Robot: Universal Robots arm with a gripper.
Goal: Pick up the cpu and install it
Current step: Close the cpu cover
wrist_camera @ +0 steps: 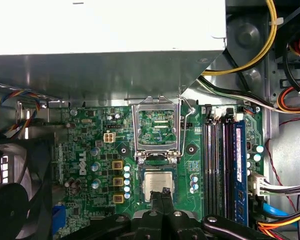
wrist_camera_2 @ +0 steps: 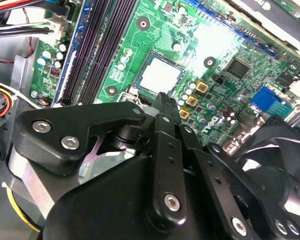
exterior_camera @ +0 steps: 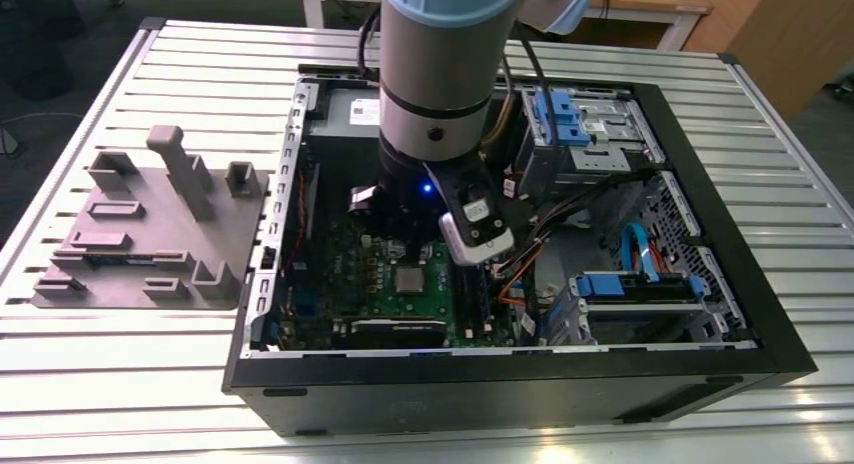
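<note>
I see the cpu [wrist_camera: 157, 184], a small flat square chip with a silvery-grey metal top and thin darker rim. It lies level in its socket on the green board [wrist_camera: 80, 145], just beside the raised metal frame [wrist_camera: 157, 102].

A white logo [wrist_camera: 83, 162] marks the green board [wrist_camera: 80, 140]; a white label [exterior_camera: 364, 111] on the grey box [exterior_camera: 334, 126] is illegible.

- cpu [wrist_camera: 157, 184]: silvery-grey top, thin darker rim.
- Motherboard [wrist_camera: 90, 150]: green, dotted with gold-yellow squares.
- Gripper [wrist_camera: 162, 192]: black.
- Memory slots [wrist_camera: 220, 165]: black, one blue.
- Computer case [exterior_camera: 534, 384]: black.
- Fixture plate [exterior_camera: 147, 244], at 9 o'clock of the case in the exterior view: mauve-grey.
- Table [exterior_camera: 107, 384]: silver, ribbed.
</note>
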